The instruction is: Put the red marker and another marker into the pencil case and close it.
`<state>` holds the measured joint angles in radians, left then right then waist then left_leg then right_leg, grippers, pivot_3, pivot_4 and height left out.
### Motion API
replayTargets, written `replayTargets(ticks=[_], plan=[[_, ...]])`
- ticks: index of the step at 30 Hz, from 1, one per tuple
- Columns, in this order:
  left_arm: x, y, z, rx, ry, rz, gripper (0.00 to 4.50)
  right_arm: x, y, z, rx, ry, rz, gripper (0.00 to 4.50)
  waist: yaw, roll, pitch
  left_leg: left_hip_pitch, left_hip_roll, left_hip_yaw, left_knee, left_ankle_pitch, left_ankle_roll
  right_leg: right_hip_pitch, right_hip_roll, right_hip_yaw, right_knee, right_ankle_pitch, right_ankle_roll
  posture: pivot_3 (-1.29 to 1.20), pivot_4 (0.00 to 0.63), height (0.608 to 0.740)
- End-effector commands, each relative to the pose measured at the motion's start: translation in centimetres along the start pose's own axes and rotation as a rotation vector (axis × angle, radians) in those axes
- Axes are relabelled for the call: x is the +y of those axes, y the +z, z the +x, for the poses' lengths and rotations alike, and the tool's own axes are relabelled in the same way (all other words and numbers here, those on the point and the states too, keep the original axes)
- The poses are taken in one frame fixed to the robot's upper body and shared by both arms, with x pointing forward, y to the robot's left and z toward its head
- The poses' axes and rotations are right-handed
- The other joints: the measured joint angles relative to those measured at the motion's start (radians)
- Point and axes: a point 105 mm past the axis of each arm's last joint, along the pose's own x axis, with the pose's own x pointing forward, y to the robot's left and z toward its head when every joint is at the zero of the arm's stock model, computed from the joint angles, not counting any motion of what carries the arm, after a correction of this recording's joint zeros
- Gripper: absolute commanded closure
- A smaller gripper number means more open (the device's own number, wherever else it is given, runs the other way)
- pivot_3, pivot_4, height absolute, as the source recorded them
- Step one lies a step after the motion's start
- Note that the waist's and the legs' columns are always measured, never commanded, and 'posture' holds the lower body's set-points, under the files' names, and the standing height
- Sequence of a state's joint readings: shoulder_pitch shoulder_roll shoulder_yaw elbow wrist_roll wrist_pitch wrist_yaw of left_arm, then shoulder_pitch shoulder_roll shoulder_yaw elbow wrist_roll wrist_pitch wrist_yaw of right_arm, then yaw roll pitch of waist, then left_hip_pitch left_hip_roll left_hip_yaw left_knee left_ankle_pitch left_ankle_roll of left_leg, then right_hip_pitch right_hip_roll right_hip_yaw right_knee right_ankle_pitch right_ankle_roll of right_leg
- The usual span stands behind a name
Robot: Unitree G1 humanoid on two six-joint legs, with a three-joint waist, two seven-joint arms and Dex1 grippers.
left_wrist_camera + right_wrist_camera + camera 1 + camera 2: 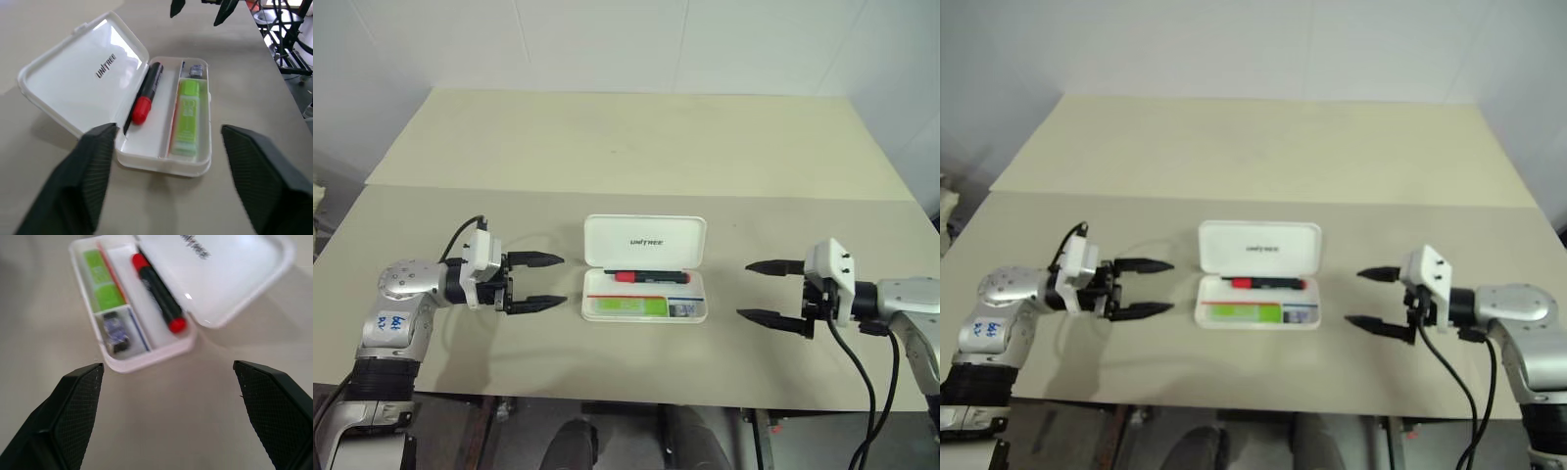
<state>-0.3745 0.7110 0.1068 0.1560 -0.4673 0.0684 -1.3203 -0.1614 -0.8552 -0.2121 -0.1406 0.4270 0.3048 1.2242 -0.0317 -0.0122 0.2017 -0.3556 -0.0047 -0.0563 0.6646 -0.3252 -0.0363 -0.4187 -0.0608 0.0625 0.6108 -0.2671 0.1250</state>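
Since both pens are already in the box, we think most of the job is done and only the closing is left.

Closest to us are our two hands. Our left gripper (534,282) sits just to the left of the pencil case (645,268), with its two black fingers apart and nothing between them. Our right gripper (771,291) sits a bit farther off on the other side, fingers wide apart and empty too. Both point in toward the box from the sides, and neither one touches it.

Next comes the box itself, in the middle of the table (607,362). In the front part of its tray lies a short green thing, flat in its own slot. A thin red and blue stick (174,115) lies right beside it, and a small dark thing (196,70) sits at the end of that slot. Behind them lies the red marker (146,92), flat along the back part of the tray.

Farthest back is the lid (645,239). It lies folded back, open, with the dark letters showing. We still have to push it down until it shuts.
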Motion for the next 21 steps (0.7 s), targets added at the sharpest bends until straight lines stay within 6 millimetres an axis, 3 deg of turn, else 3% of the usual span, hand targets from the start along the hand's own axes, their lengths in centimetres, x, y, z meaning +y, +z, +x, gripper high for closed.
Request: replayTargets(ticks=[1, 7, 16, 21], plan=[[0.9, 0.6, -1.0, -0.019, 0.063, 0.04, 2.31, -0.7, 1.2, -1.5, -0.024, -0.057, -0.039, 0.0, 0.002, 0.0, 0.0, 0.0, 0.0, 0.0, 0.0, 0.0, 0.0, 0.0, 0.0, 0.0, 0.001, 0.0, 0.0, 0.0, 0.15, 0.74], [1.4, 0.7, -1.1, -0.037, 0.1, 0.043, 4.39, -0.7, 1.2, -1.6, -0.021, -0.081, -0.045, 0.0, 0.004, 0.0, 0.0, 0.0, 0.0, 0.0, 0.0, 0.0, 0.0, 0.0, 0.0, 0.0, 0.001, 0.0, 0.0, 0.0, 0.15, 0.74], [3.5, 1.2, -1.6, -0.116, 0.313, -0.006, 4.48, -0.6, 1.8, -1.3, -0.041, -0.092, -0.054, 0.0, 0.005, 0.0, 0.0, 0.0, 0.0, -0.001, 0.0, 0.0, 0.0, 0.0, 0.0, 0.0, 0.0, 0.0, 0.0, 0.0, 0.15, 0.74], [6.7, 1.5, -2.1, -0.179, 0.524, -0.139, 4.48, -0.7, 2.6, -1.3, -0.06, -0.105, -0.062, 0.0, 0.007, -0.001, 0.001, 0.0, 0.0, -0.001, 0.001, 0.0, 0.0, 0.0, 0.0, -0.001, 0.0, 0.0, 0.0, 0.0, 0.15, 0.74]])
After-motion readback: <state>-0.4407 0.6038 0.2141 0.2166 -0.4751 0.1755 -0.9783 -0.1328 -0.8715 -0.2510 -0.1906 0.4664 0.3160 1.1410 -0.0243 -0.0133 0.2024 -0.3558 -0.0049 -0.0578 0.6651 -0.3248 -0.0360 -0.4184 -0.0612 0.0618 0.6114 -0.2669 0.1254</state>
